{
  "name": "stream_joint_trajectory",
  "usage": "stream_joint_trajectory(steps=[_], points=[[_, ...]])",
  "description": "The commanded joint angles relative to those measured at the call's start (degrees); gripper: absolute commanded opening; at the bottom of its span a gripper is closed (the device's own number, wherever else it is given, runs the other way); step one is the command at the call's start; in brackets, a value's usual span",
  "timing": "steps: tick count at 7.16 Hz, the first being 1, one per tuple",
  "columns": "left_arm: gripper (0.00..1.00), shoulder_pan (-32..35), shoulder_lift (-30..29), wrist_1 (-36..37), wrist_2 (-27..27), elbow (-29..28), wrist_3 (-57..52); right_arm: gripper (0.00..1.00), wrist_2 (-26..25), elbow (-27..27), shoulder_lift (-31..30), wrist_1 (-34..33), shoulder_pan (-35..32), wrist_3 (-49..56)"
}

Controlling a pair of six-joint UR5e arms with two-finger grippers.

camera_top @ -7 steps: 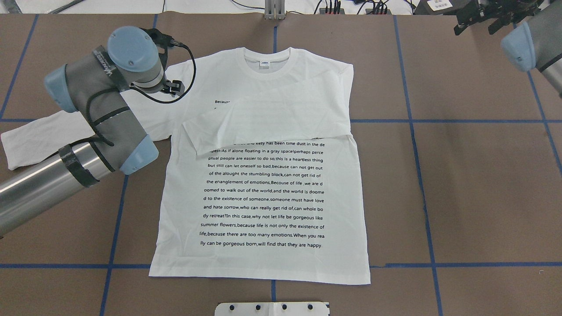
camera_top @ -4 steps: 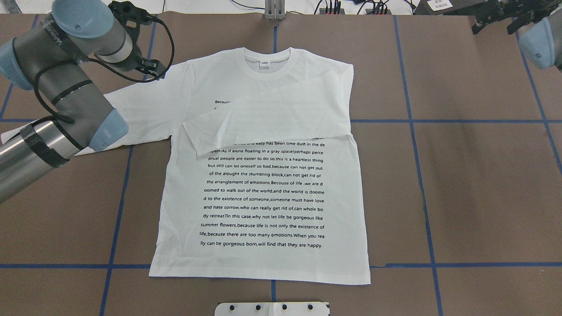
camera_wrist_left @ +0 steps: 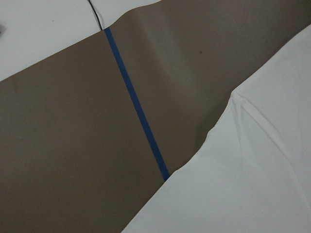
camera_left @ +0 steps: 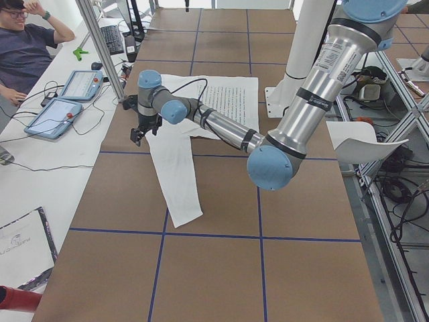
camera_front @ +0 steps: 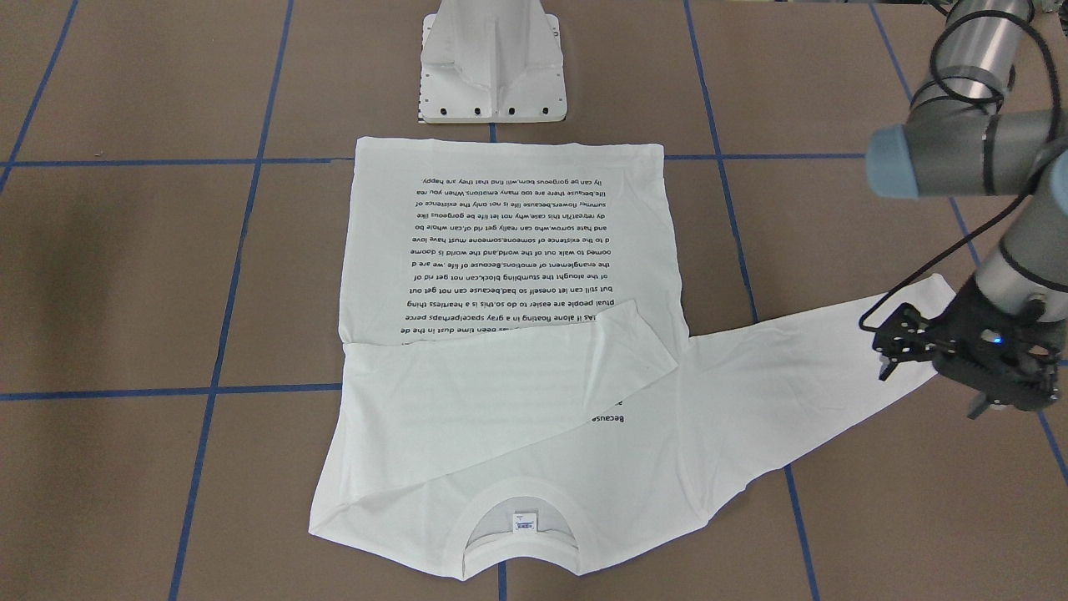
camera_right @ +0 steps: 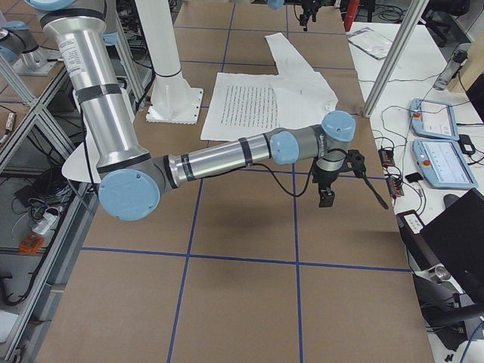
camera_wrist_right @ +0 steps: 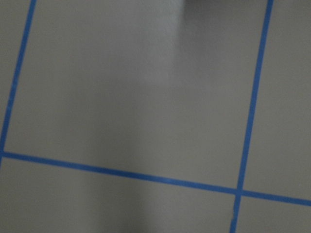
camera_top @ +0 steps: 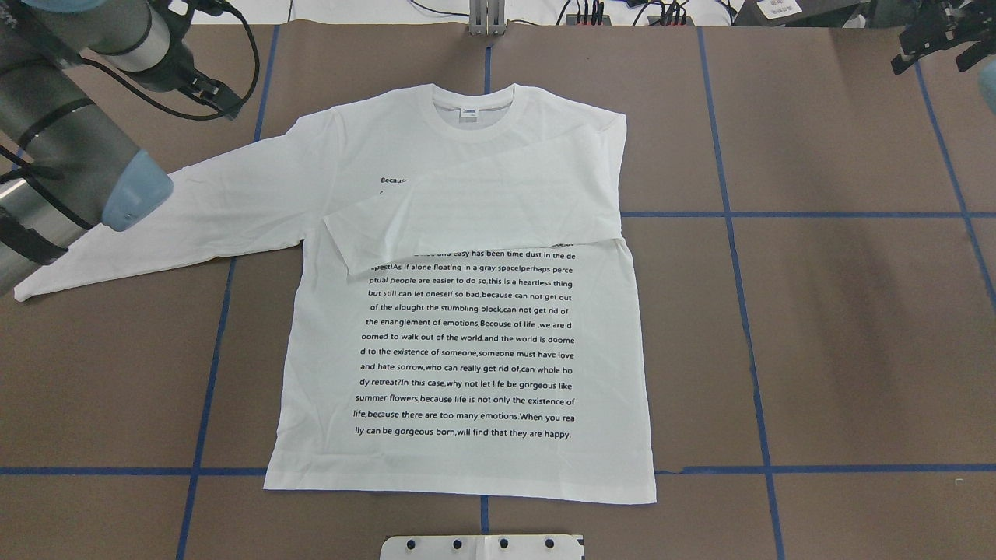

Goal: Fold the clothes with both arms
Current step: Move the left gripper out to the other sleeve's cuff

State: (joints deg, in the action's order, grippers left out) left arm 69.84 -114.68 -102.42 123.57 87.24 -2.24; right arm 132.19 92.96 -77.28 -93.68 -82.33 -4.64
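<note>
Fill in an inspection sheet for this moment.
Surface: brown table with a blue tape grid.
Job's things: shirt flat, print up; folded sleeve lies across the chest; outstretched sleeve lies flat.
Clutter: nothing seen.
Grippers: left gripper raised near the outstretched sleeve, empty; right gripper at the far corner, empty; both open.
Cables: black cable loops beside the left gripper.
Surroundings: pedestal; person at a side desk.

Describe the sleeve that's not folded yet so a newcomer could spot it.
Start at the white T-shirt spread text-up on the brown table. The unfolded sleeve stretches flat off one shoulder, toward the left arm. The other sleeve lies folded across the chest, covering the top text lines.
</note>
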Motion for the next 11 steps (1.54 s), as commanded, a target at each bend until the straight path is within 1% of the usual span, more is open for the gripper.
stream_joint_trajectory(steps=[1, 2, 3, 4, 5, 6, 7, 8, 9, 10, 11], points=[[1.00, 6.9, 7.1, -0.3, 7.5, 1.3, -7.1, 1.00, -0.2, 9.4, -14.1, -0.5, -2.2, 4.5], [1.00, 7.0, 9.3, -0.5, 7.6, 1.3, -7.1, 1.00, -0.2, 13.2, -19.1, -0.4, -2.2, 4.4], [1.00, 6.9, 12.4, -2.8, 7.6, 1.2, -6.5, 1.00, -0.1, 15.0, -21.6, -0.4, -2.2, 3.9], [1.00, 6.8, 16.5, -8.9, 7.7, 1.0, -0.1, 1.00, -0.2, 15.4, -22.6, -0.4, -2.2, 3.7], [1.00, 6.4, 22.3, -19.9, 7.2, 0.2, 8.0, 1.00, -0.1, 15.3, -22.6, -0.4, -2.2, 3.5], [1.00, 5.9, 24.9, -30.5, 7.0, -3.2, 14.7, 1.00, 0.0, 15.5, -22.6, -0.4, -2.2, 2.6], [1.00, 2.9, 25.2, -35.9, 6.9, -7.2, 20.0, 1.00, 0.0, 15.5, -22.7, -0.4, -2.2, 2.7], [0.98, -0.6, 25.2, -40.0, 6.9, -10.7, 24.5, 1.00, -0.1, 15.5, -22.6, -0.4, -2.2, 2.7], [0.94, -2.1, 25.7, -44.5, 7.0, -11.6, 30.1, 1.00, -0.1, 15.5, -22.7, -0.4, -2.2, 2.7], [0.93, -6.1, 27.7, -48.7, 6.8, -11.8, 33.8, 1.00, -0.1, 15.5, -22.7, -0.4, -2.2, 2.7], [0.93, -7.2, 29.2, -50.1, 6.7, -11.8, 34.5, 1.00, -0.1, 15.5, -22.9, -0.4, -2.2, 2.6]])
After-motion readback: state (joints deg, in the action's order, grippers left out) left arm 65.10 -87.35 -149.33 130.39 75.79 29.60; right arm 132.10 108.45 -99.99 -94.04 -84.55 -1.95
